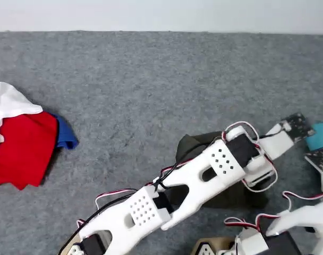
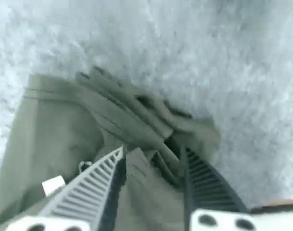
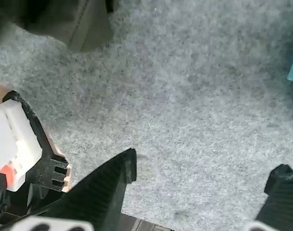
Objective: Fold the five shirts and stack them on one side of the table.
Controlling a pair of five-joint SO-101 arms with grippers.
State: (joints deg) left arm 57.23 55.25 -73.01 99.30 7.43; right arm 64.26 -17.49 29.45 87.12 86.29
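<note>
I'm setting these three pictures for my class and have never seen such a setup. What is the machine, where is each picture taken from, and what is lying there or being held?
These are two small white robot arms at a grey table. One picture looks down from above. The other two come from a camera on each arm's wrist. A red shirt, a white shirt and a blue shirt lie heaped at one edge, and a teal shirt lies at the opposite edge. The left gripper stands open around a bunched fold of the green shirt. The right gripper hangs open over bare table, holding nothing.
</note>
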